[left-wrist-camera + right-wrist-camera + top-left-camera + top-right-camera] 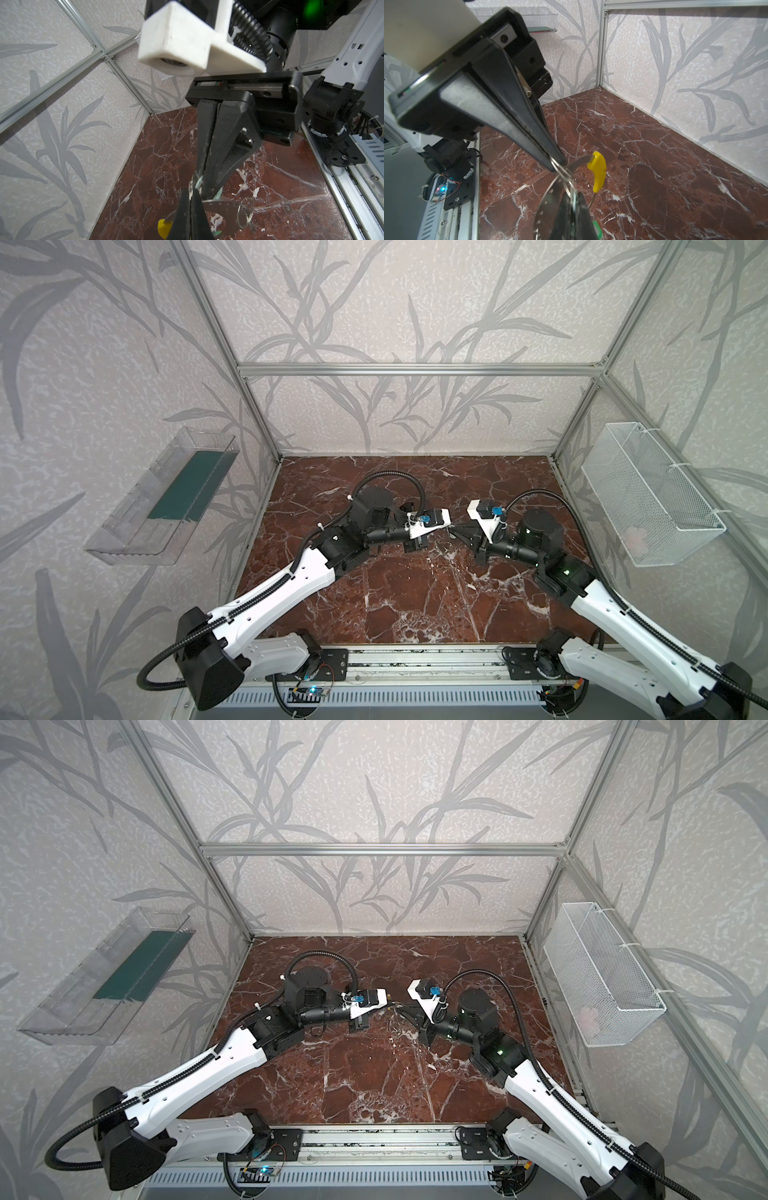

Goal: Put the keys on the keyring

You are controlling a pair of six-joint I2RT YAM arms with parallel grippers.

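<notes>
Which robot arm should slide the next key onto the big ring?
Probably the right. The right tool seems shut on a green-tagged key right beside the keyring, so it only needs to thread it on. The left tool is shut on the keyring near its yellow part, holding it up.

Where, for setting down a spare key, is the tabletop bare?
Crowded: mid-table, where the shut left gripper and right gripper meet at the grey perforated keyring. Bare: red-brown marble tabletop from them to the front aluminium rail, and the strip along the back wall.
</notes>
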